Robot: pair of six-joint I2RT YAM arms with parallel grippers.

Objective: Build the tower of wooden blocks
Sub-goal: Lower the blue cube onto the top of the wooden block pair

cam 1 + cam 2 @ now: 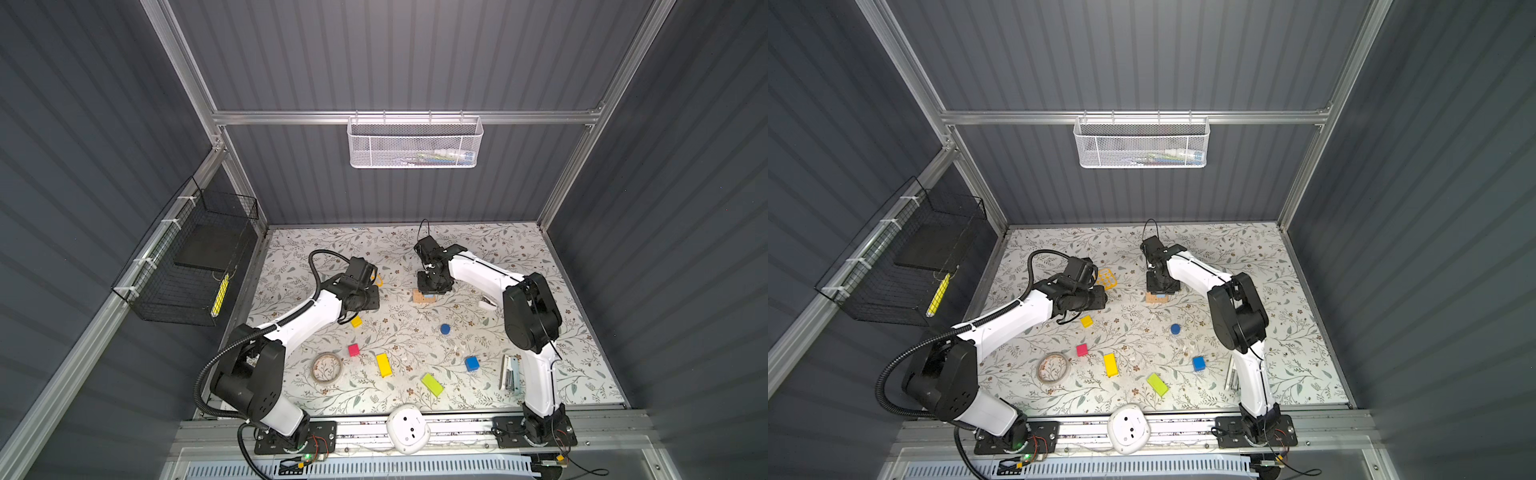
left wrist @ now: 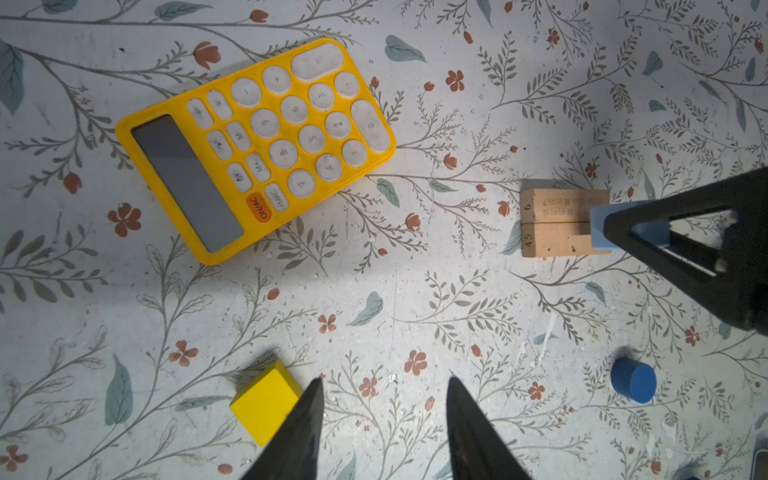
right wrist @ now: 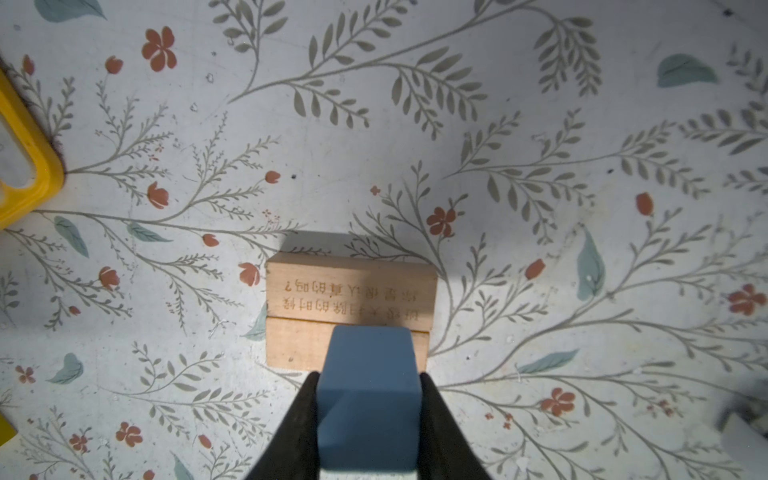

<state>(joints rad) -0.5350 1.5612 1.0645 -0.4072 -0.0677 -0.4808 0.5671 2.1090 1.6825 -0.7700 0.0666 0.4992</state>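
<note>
Right wrist view: right pincer clamps the light-blue cube; centre it over both tan bars before release.

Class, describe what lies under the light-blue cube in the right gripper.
Two tan bars lie side by side beneath the light-blue cube, which the right gripper grips. The cube covers part of one bar; whether it touches them is hidden.

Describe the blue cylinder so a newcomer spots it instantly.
Find the right gripper, holding a light-blue cube at the two tan bars. Just below these in both top views, a short blue cylinder stands alone on the floral mat. It is the only round block; the blue cube further down is square.
</note>
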